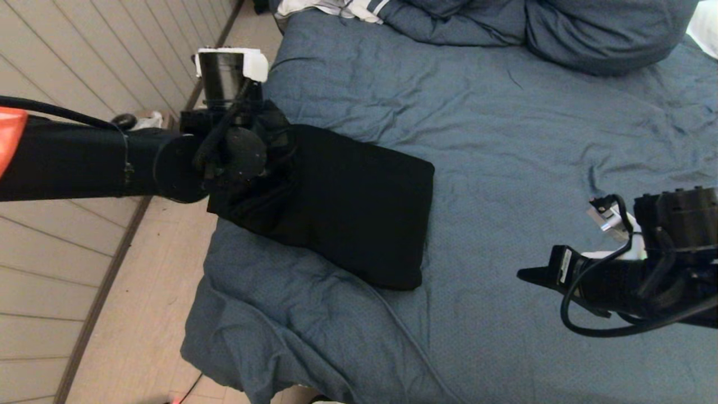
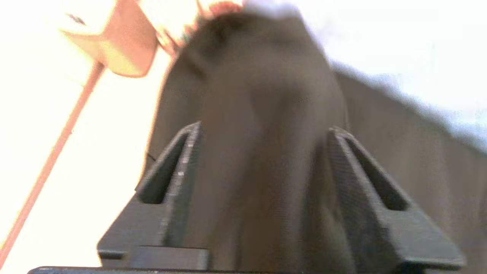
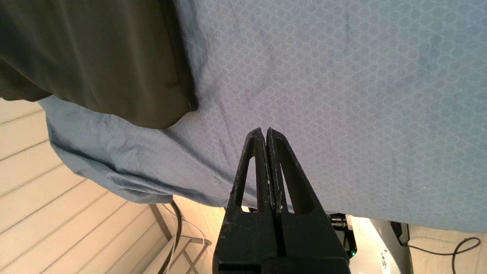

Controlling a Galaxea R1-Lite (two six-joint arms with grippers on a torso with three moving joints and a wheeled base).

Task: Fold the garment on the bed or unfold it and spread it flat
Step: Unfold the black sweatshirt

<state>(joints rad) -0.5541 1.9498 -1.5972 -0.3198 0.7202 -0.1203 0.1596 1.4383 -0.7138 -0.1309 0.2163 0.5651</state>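
Note:
The black garment (image 1: 348, 207) lies folded into a thick rectangle on the left part of the slate-blue bed (image 1: 533, 140). Its left end bunches up at the bed's edge around my left gripper (image 1: 276, 147). In the left wrist view that gripper (image 2: 264, 129) stands open, its fingers (image 2: 190, 152) wide apart with a thick hump of the garment (image 2: 262, 95) filling the gap. My right gripper (image 1: 524, 274) hovers shut over bare duvet near the front right, apart from the garment. The right wrist view shows it (image 3: 264, 130) empty, with the garment's corner (image 3: 114, 64) beyond.
Blue pillows (image 1: 589, 33) and a white striped cloth (image 1: 348, 8) lie at the head of the bed. Pale plank floor (image 1: 84, 314) runs along the bed's left edge. A cable and a metal frame (image 3: 179, 236) show below the bed's near edge.

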